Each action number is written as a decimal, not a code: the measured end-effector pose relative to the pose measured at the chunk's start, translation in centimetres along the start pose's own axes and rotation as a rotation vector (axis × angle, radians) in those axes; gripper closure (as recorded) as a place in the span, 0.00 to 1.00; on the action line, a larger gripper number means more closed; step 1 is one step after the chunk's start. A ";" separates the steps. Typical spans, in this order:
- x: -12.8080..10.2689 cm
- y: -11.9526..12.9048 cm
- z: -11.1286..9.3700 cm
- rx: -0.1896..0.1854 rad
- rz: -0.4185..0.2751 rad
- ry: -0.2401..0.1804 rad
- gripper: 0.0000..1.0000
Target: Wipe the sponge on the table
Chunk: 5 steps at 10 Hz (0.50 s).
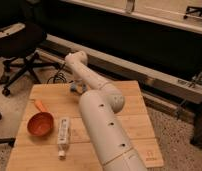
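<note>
The light wooden table (134,125) fills the lower half of the camera view. My white arm rises from the bottom centre, bends at an elbow over the middle of the table and reaches to the far edge. The gripper (77,88) points down there, low over the wood near the far left part of the top. A small light-blue patch under it looks like the sponge (74,89), mostly hidden by the gripper.
An orange-handled scoop (40,123) and a white tube (63,138) lie on the table's left front. A black office chair (19,40) stands beyond the left corner, with cables (56,77) on the floor. A long metal rail (159,80) runs behind the table.
</note>
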 end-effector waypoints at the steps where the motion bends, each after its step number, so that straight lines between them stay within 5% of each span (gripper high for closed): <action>1: -1.9 0.2 -0.1 0.013 0.024 0.015 1.00; 5: -6.7 -3.5 0.8 0.057 -0.014 0.017 1.00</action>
